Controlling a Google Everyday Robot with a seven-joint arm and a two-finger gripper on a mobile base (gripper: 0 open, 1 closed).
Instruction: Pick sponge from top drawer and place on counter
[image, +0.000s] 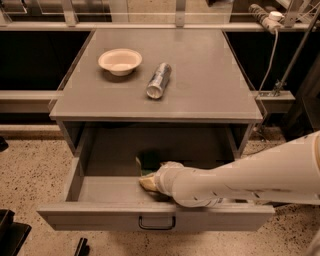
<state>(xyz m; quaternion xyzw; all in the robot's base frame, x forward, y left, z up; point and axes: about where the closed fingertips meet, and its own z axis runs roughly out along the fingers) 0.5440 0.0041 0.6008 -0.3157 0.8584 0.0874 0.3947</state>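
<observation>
Tool (149, 183) in top drawer (100, 191) (open) — beside sponge (148, 161).

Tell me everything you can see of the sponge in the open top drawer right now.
The small dark green sponge lies on the floor of the open grey metal top drawer, near mid-width, in shadow. Only its dark scrub top shows, with an uneven outline; its near side is hidden behind the wrist of the white arm. The gripper is down in the drawer at that near side; contact cannot be confirmed. A pale yellowish bit there may be foam or gripper.
</observation>
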